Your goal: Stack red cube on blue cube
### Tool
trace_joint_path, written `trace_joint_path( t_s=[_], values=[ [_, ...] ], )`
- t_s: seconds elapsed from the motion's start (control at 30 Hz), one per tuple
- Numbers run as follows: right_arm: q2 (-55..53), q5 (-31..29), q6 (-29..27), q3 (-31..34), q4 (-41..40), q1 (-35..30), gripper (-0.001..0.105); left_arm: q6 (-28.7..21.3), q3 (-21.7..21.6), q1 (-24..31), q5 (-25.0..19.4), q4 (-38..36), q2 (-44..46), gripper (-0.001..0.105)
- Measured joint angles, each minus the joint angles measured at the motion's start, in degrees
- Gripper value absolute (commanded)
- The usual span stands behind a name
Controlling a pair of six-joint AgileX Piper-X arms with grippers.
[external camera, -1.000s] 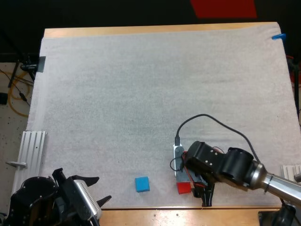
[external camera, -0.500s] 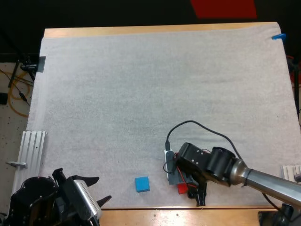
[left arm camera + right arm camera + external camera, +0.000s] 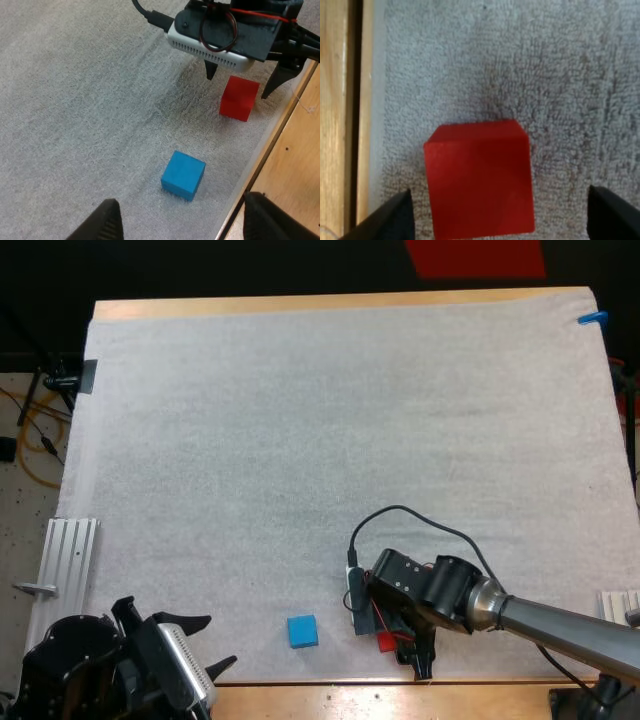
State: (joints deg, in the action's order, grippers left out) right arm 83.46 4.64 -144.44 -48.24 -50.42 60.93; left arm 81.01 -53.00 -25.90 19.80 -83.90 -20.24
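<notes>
Right gripper is hanging wide open over the red cube, fingers straddling it without touching, cube sitting at the mat's near edge, blue cube lying near, off to its left.

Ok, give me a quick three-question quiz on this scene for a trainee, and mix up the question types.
1. True or false: the red cube already sits on the blue cube.
2. The right gripper is: A) shut on the red cube; B) open, straddling the red cube; C) open over the blue cube.
3. Which cube lies nearer the left gripper?

Key: 1 false, both cubes lie apart on the mat; 2 B; 3 blue.
</notes>
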Motion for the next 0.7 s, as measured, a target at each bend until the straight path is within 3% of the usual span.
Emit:
trace_joint_path(
  t_s=[0.53, 0.57, 0.7],
  values=[
    [3.7, 0.1, 0.0, 1.8, 5.2, 0.0, 0.068, -0.1, 0.0, 0.0, 0.0, 0.0, 0.0, 0.052],
    [3.7, 0.1, 0.0, 1.8, 5.1, 0.0, 0.066, -0.1, 0.0, 0.0, 0.0, 0.0, 0.0, 0.052],
    [3.7, -0.1, 0.0, 1.8, 5.3, 0.0, 0.039, -0.1, 0.0, 0.0, 0.0, 0.0, 0.0, 0.052]
  ],
)
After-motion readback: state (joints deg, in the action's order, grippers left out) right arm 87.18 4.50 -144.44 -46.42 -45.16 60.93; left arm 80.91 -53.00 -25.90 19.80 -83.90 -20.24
